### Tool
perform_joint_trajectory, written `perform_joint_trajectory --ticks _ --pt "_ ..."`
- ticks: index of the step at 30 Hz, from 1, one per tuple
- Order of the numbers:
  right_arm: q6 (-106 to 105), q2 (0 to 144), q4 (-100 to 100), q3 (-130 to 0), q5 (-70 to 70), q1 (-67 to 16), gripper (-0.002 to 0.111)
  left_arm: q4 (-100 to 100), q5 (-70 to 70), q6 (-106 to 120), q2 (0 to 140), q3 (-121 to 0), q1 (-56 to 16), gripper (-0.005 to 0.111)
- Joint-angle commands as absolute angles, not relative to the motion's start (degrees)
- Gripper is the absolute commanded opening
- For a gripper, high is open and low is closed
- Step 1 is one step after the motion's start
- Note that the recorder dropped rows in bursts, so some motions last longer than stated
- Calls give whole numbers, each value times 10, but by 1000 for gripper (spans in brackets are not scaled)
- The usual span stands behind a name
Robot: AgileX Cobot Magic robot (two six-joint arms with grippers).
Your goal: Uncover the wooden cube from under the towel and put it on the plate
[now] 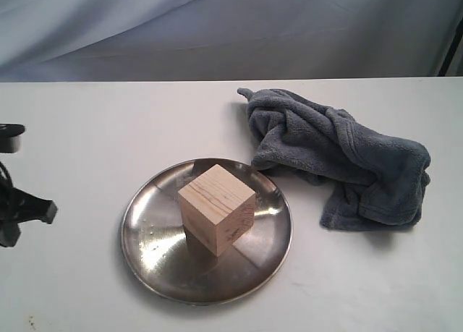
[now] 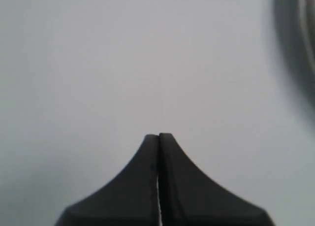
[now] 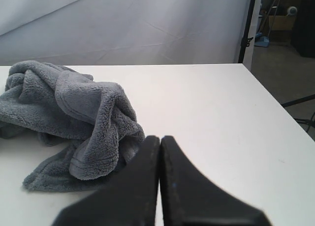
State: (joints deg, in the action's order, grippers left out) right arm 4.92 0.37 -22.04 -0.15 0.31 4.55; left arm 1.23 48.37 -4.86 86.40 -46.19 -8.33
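The pale wooden cube (image 1: 217, 208) stands uncovered in the middle of the shiny steel plate (image 1: 153, 241) near the table's front. The blue-grey towel (image 1: 340, 151) lies crumpled to the right of the plate, one corner touching the rim; it also shows in the right wrist view as a bunched towel (image 3: 74, 113). My left gripper (image 2: 158, 136) is shut and empty over bare table, with a blurred plate rim (image 2: 300, 39) at the frame's edge. Part of the left arm (image 1: 14, 202) sits at the exterior view's left edge. My right gripper (image 3: 160, 137) is shut, empty, beside the towel.
The white table (image 1: 87, 129) ends at a far edge against a pale cloth backdrop (image 1: 217, 28). In the right wrist view the table's side edge (image 3: 275, 103) drops off to a floor with a stand and clutter.
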Motion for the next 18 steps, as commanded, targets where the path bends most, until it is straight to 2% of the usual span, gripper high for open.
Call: perform_joint_trajectory --ticks 1,5,18 --pt "51 0 -223 0 10 45 3 0 529 -61 850 -462 -11 0" --pt "51 0 -223 0 10 45 3 0 548 -60 807 -442 21 0" --pt "51 0 -223 0 10 45 3 0 462 -55 508 -338 20 0"
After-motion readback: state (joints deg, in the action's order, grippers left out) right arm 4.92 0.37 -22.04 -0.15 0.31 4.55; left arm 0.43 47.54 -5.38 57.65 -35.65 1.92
